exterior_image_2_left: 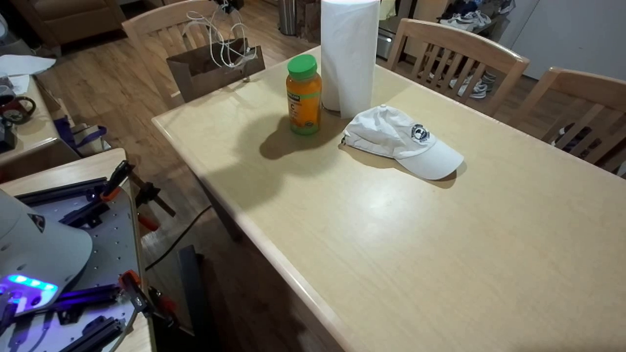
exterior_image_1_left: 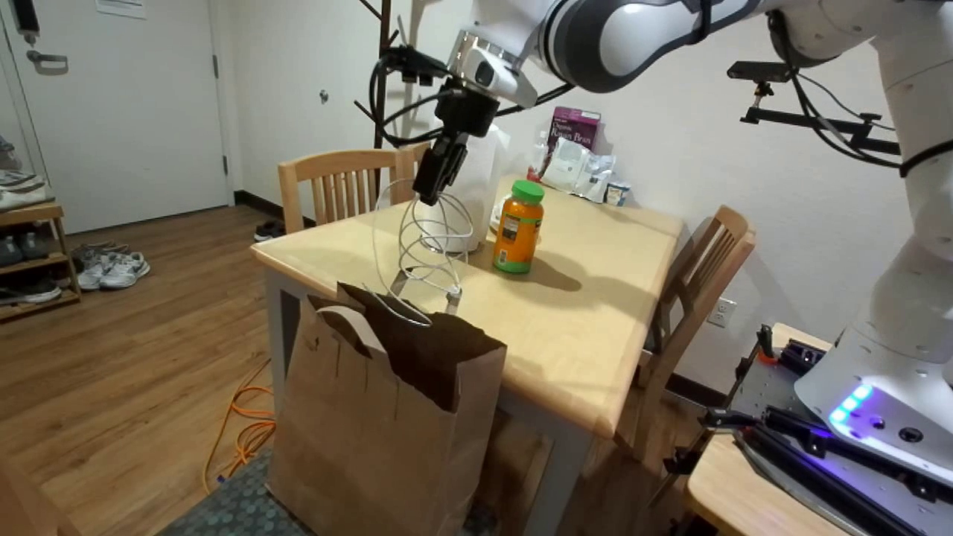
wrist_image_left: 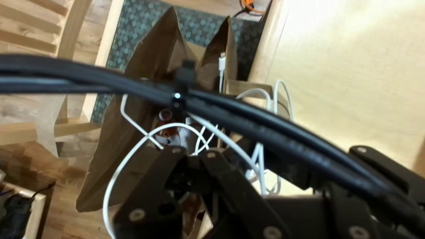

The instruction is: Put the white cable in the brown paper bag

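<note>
The white cable (exterior_image_1_left: 403, 242) hangs in loose loops from my gripper (exterior_image_1_left: 428, 197), which is shut on it. It also shows in an exterior view (exterior_image_2_left: 230, 63). The brown paper bag (exterior_image_1_left: 357, 424) stands upright and open beside the table's end; its rim also shows in an exterior view (exterior_image_2_left: 210, 80). The gripper is above and slightly beyond the bag. One strand droops to the bag's mouth, while other loops hang by the table edge. In the wrist view the cable (wrist_image_left: 148, 136) crosses over the bag (wrist_image_left: 109, 156); the fingertips are partly hidden by black wrist cables.
The bag stands on a chair's patterned seat (exterior_image_1_left: 231, 499) against the table (exterior_image_1_left: 573, 320). An orange bottle with a green lid (exterior_image_1_left: 519, 231) and a white paper roll (exterior_image_2_left: 348, 58) stand near the gripper. A white cap (exterior_image_2_left: 391, 142) lies on the table. Orange cord (exterior_image_1_left: 253, 432) lies on the floor.
</note>
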Action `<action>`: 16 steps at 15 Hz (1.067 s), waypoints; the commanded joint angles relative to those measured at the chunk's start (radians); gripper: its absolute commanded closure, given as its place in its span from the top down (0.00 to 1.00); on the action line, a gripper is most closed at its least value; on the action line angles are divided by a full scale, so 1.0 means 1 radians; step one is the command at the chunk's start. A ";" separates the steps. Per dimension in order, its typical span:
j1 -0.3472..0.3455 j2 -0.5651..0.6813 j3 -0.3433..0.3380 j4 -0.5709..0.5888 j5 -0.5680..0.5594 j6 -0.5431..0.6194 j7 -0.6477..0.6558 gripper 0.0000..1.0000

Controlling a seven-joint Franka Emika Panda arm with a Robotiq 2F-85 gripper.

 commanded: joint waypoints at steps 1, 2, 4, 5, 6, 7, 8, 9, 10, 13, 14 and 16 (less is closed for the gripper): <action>0.135 -0.188 -0.180 -0.071 0.026 0.149 0.014 0.04; 0.178 -0.211 -0.226 -0.077 0.035 0.170 0.015 0.04; 0.262 -0.252 -0.309 -0.102 0.056 0.211 0.039 0.04; 0.307 -0.272 -0.356 -0.119 0.054 0.230 0.075 0.04; 0.339 -0.287 -0.386 -0.135 0.068 0.237 0.080 0.04; 0.378 -0.297 -0.419 -0.149 0.071 0.246 0.096 0.04; 0.411 -0.312 -0.450 -0.169 0.071 0.260 0.109 0.04; 0.442 -0.316 -0.473 -0.180 0.072 0.264 0.115 0.04; 0.464 -0.326 -0.491 -0.198 0.077 0.274 0.114 0.04; 0.542 -0.331 -0.542 -0.225 0.059 0.275 0.112 0.04; 0.558 -0.335 -0.550 -0.237 0.059 0.273 0.104 0.04; 0.594 -0.317 -0.563 -0.240 0.054 0.267 0.105 0.04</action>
